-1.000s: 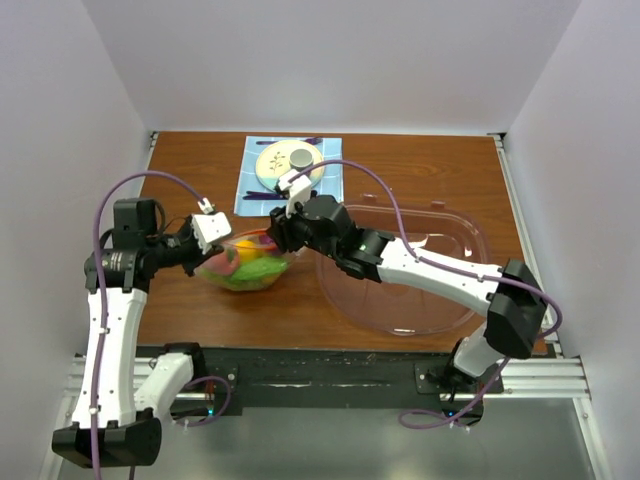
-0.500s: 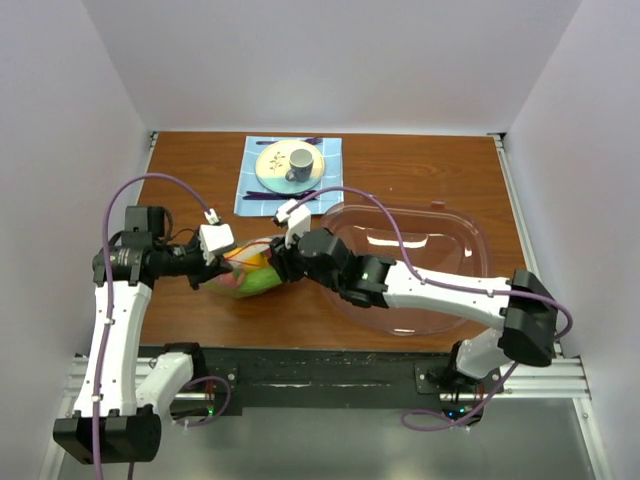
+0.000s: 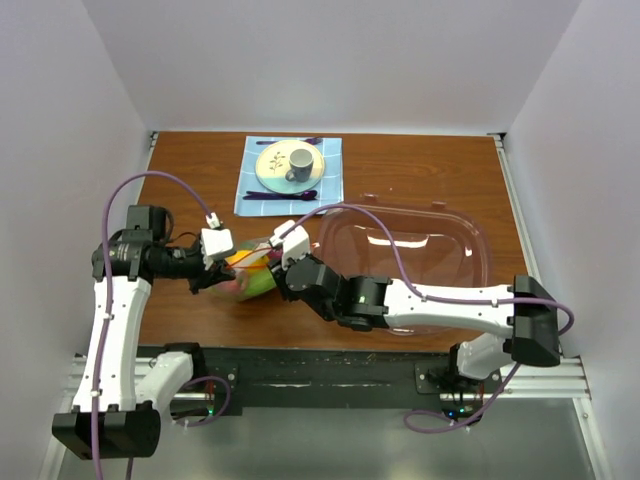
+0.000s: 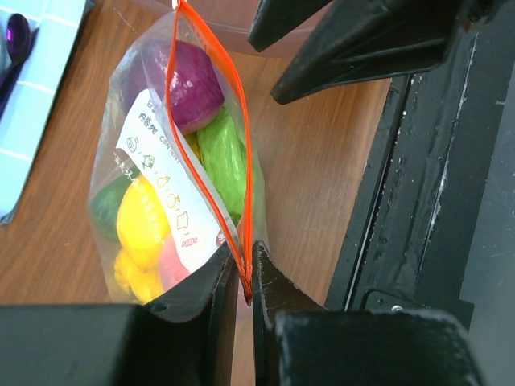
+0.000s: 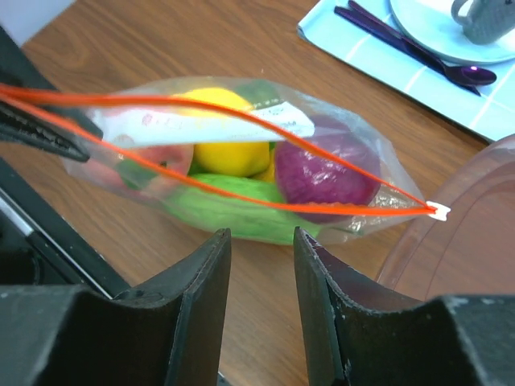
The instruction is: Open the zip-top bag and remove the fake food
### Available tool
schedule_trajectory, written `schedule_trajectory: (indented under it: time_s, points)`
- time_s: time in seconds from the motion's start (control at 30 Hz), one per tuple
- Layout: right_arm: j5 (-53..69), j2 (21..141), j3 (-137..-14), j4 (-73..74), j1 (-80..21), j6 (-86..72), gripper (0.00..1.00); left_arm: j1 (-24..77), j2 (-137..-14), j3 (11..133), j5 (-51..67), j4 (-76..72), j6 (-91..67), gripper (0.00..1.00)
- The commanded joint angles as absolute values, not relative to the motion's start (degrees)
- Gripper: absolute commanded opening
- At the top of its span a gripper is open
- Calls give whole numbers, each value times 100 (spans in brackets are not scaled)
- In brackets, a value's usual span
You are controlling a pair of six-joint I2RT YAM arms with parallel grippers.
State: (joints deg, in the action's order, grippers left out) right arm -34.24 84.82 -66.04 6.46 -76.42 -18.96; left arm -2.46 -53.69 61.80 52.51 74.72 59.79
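The bag [image 3: 245, 278] lies left of centre in the top view, mouth gaping, food [image 5: 229, 153] inside. The left gripper [image 4: 245, 269] has its jaws a slit apart around the end of the zipper [image 4: 249, 177]; whether they pinch it is unclear. The right gripper [image 5: 261, 241], half open, holds nothing, just beside the bag.

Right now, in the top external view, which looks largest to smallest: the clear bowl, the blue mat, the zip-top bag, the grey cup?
1. clear bowl
2. blue mat
3. zip-top bag, partly covered by the arms, so its full outline is unsure
4. grey cup
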Motion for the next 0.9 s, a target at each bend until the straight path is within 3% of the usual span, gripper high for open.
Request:
schedule_trajectory:
  time_s: [0.0, 0.13, 0.37, 0.87]
  points:
    - [-3596, 7990, -6601, 177, -7646, -2048, 40, -202, -5194, 6381, 5362, 7541, 6222, 16]
    - [-3507, 7734, -6591, 26, -7638, -2057, 33, -202, -5194, 6354, 5291, 7532, 6293, 17]
    - [-3384, 8288, -7066, 545, -7629, -2223, 12, -202, -5203, 6442, 5309, 7532, 6267, 17]
    - [-3305, 8676, -7418, 563, -7559, -2364, 6, -202, -5063, 6346, 5238, 7550, 6354, 16]
